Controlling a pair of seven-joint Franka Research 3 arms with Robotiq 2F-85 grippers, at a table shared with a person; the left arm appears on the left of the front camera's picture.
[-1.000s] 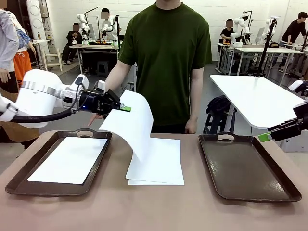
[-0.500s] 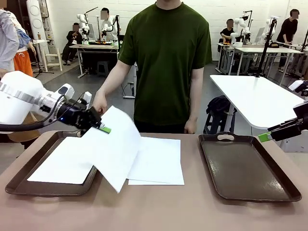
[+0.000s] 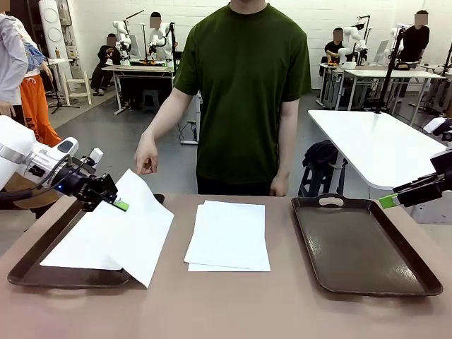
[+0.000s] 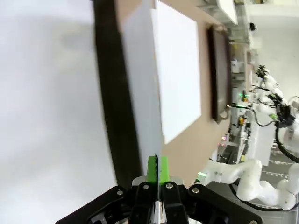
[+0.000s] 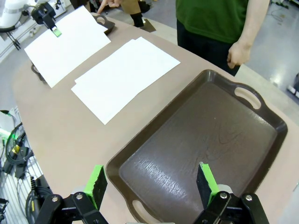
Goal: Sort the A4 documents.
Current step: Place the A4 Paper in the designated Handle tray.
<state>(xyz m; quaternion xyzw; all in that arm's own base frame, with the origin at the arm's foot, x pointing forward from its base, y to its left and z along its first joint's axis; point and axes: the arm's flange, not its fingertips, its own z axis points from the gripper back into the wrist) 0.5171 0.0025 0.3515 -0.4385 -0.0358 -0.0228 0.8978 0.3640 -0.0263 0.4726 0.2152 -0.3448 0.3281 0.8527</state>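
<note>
My left gripper [image 3: 120, 205] is shut on the corner of one white A4 document [image 3: 138, 232]. This sheet droops over the right rim of the left brown tray [image 3: 35, 272], and part of it lies on the table. Another sheet [image 3: 74, 248] lies flat in that tray. In the left wrist view the shut fingertips [image 4: 158, 169] pinch the sheet's edge [image 4: 145, 93]. A small stack of documents [image 3: 229, 236] rests mid-table. My right gripper [image 5: 151, 183] is open above the near end of the bare right tray [image 5: 219, 126]; its green pad [image 3: 388, 200] shows at the right edge in the front view.
A person in a green shirt stands at the far side, one hand [image 3: 146, 158] hovering just beyond the left tray. The brown tabletop [image 3: 233, 304] is bare in front of the trays. The right tray [image 3: 367, 247] holds nothing.
My left gripper has swung left and down with the sheet, from above the middle stack to over the left tray. The right arm has not moved.
</note>
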